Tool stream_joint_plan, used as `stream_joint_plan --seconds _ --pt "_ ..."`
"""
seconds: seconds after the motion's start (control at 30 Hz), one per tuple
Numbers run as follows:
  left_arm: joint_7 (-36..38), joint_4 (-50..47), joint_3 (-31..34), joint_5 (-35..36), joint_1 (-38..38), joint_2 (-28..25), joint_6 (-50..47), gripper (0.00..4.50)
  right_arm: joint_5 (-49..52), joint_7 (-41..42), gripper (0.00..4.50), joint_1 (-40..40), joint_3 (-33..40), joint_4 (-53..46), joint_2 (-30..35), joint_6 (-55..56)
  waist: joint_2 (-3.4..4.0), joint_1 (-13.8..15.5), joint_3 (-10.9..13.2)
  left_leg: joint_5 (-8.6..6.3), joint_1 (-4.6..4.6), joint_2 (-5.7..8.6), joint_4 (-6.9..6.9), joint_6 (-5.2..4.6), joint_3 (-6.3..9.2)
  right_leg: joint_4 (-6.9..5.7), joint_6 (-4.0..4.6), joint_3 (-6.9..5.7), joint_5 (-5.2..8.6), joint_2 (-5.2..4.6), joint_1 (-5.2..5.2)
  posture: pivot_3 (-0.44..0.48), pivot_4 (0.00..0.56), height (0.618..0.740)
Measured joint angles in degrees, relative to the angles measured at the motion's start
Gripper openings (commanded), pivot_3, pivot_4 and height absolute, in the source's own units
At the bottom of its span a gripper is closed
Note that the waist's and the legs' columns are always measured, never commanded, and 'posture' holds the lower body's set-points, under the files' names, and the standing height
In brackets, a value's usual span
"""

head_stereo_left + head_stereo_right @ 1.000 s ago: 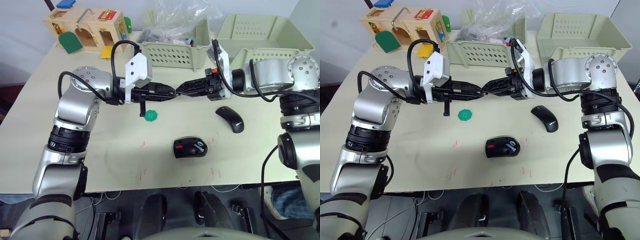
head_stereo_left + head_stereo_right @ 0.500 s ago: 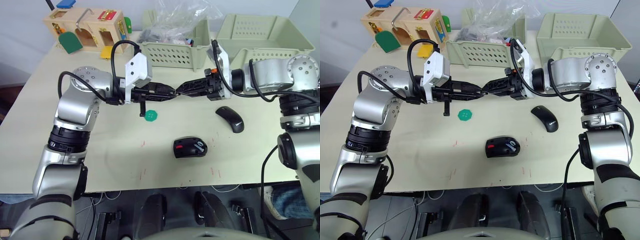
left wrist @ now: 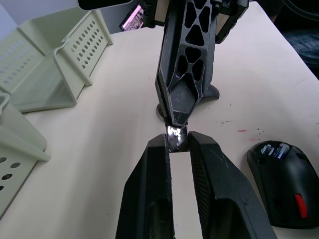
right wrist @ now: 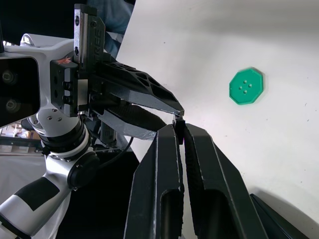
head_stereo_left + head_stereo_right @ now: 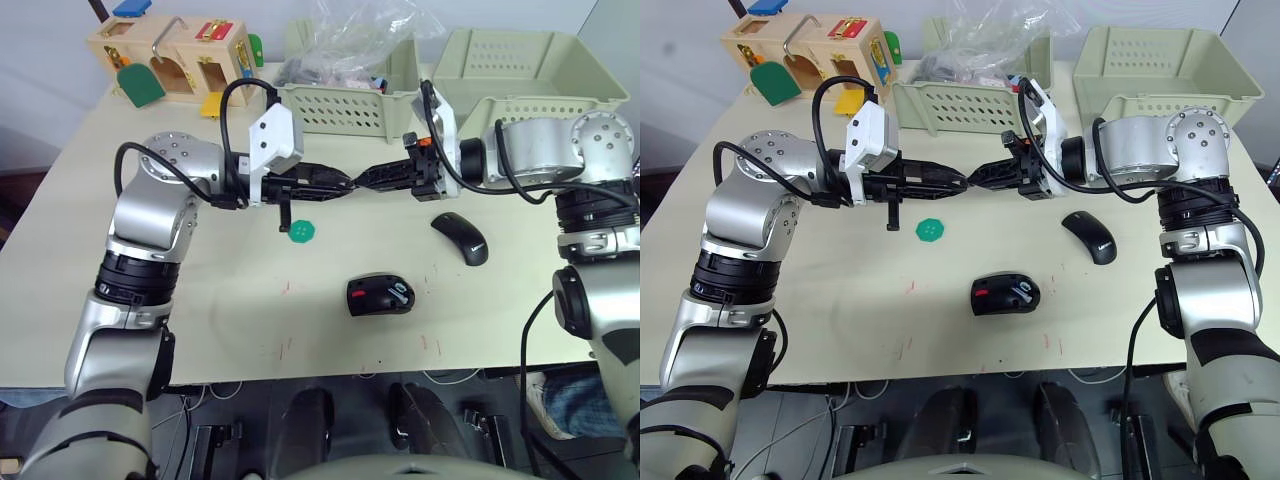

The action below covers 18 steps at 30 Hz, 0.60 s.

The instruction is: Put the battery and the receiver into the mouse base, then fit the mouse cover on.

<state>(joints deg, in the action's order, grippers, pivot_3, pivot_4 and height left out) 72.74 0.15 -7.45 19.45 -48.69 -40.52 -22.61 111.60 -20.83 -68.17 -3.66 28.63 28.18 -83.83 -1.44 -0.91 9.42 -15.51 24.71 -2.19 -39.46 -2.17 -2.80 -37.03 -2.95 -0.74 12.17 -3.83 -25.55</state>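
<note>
Both tools, left (image 3: 178, 144) and right (image 4: 180, 130), seemingly pinch the receiver (image 3: 175, 133).

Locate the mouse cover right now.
In the left eye view the mouse cover lies on the table's right side, beyond the mouse base and below the right gripper.

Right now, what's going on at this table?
The left gripper and right gripper meet tip to tip above the table, passing a tiny piece, apparently the receiver, between them. The mouse base lies open with the battery already in; the mouse cover lies beside it.
</note>
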Motion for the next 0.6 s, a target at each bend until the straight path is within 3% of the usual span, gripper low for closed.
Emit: stream_joint_plan --seconds 0.1,0.13,0.23,0.33,0.37,0.4,0.6 --pt "0.05 0.00 0.19 0.69 0.08 0.00 -0.98 0.17 0.01 0.03 0.03 0.00 -0.01 -0.17 0.00 -0.02 0.00 -0.01 0.00 0.00 0.00 0.00 0.00 0.00 0.00 -0.01 0.00 0.00 0.00 0.00 0.00 0.000 0.150 0.740" --pt "0.01 -0.05 0.31 1.11 0.12 0.00 -1.65 0.89 0.01 0.03 0.00 0.01 -0.02 -0.29 0.01 -0.03 0.00 -0.01 0.00 0.00 0.00 0.00 0.00 0.00 0.01 -0.01 0.00 0.00 0.00 0.00 0.00 0.000 0.150 0.740" --pt "-0.41 -1.20 1.22 3.76 1.06 0.00 -5.95 2.10 0.01 0.09 0.00 0.19 -0.07 -1.14 0.36 -0.03 0.00 -0.04 0.00 0.00 0.00 0.00 0.00 0.00 0.04 -0.03 0.00 0.01 0.00 0.00 0.00 0.000 0.150 0.740" --pt "-1.84 -3.68 3.97 7.94 3.18 -0.40 -12.11 3.69 0.02 0.44 0.00 1.08 -0.64 -3.01 3.16 -0.76 0.00 0.02 0.00 0.00 0.02 -0.01 0.00 0.00 0.11 -0.03 -0.01 0.01 0.00 -0.01 0.00 0.000 0.150 0.740" --pt "-2.49 -5.82 5.49 10.09 5.02 -1.07 -14.77 3.86 0.01 0.83 0.00 1.46 -1.35 -4.47 6.05 -1.37 0.00 0.02 0.00 0.00 0.02 0.00 0.00 0.00 0.10 0.01 -0.03 0.03 -0.02 -0.02 0.00 0.000 0.150 0.740" --pt "-2.85 -6.92 5.93 10.90 6.04 -1.21 -15.94 4.36 0.01 1.43 0.00 1.46 -1.68 -5.23 7.22 -1.89 0.00 0.01 0.00 -0.01 -0.02 0.00 0.00 -0.01 0.09 0.03 -0.03 0.07 -0.02 -0.02 0.00 0.000 0.150 0.740" --pt "-5.25 -12.14 6.93 12.62 13.22 -1.58 -18.30 4.36 -0.04 5.13 0.00 1.46 -4.76 -8.99 15.17 -4.62 0.02 0.11 0.01 -0.05 -0.04 0.00 -0.02 -0.08 0.06 0.00 -0.03 0.08 -0.02 0.00 0.00 0.000 0.150 0.740"
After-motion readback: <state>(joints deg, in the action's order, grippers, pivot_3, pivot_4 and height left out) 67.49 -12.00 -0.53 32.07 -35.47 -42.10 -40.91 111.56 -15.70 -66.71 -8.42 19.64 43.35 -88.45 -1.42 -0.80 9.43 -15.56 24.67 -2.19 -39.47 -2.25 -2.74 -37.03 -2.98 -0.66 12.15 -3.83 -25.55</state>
